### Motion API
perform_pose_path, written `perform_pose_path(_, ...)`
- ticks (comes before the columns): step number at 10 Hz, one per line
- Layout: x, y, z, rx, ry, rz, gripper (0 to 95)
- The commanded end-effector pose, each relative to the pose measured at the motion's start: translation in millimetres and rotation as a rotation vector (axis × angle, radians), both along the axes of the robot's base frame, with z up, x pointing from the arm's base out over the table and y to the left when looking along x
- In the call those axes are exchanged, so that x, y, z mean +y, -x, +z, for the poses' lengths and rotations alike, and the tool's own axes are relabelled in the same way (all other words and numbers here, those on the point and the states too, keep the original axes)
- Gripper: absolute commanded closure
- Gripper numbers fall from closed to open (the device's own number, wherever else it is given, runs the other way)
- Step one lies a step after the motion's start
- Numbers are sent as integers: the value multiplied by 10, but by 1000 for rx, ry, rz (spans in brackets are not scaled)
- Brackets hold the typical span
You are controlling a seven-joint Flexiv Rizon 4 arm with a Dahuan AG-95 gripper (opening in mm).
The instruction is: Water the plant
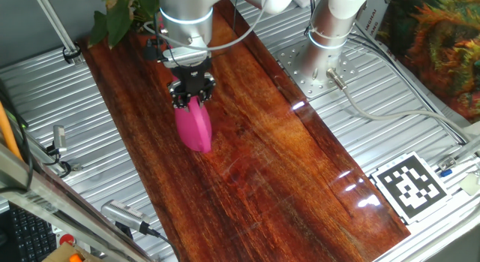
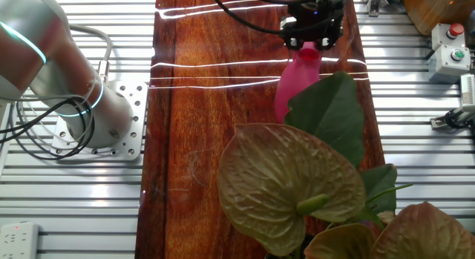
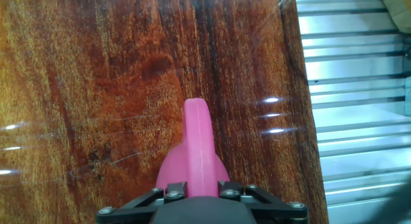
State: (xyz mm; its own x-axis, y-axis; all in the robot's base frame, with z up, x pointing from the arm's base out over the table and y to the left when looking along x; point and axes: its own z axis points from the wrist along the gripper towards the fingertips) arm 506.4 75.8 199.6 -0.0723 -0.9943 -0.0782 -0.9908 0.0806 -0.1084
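The pink watering can (image 1: 193, 127) is upright at the far part of the wooden board (image 1: 277, 164), and my gripper (image 1: 191, 93) is shut on its top from above. In the hand view the can's narrow pink ridge (image 3: 198, 147) runs forward from between my gripper's (image 3: 202, 193) fingers. The plant (image 1: 112, 14) shows as dark-green pointed leaves at the board's far left corner, a short way behind the can. In the other fixed view its broad leaves (image 2: 330, 114) fill the foreground and cover the lower part of the can (image 2: 297, 77), with the gripper (image 2: 312, 40) above it.
The arm's base (image 1: 330, 37) is bolted to the slatted metal table (image 1: 420, 127) right of the board. A black-and-white marker tag (image 1: 411, 185) lies at the near right. A flat orange-and-green printed picture lies at the far right. A button box (image 2: 449, 47) sits beside the board.
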Motion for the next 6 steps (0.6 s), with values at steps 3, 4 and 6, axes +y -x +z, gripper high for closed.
perform_pose_path(3,-4,-12,49,27,-74,-7,950)
perform_pose_path(4,-13,-21,111,31,-88,-6,950)
perform_pose_path(6,-29,-33,213,37,-85,5,950)
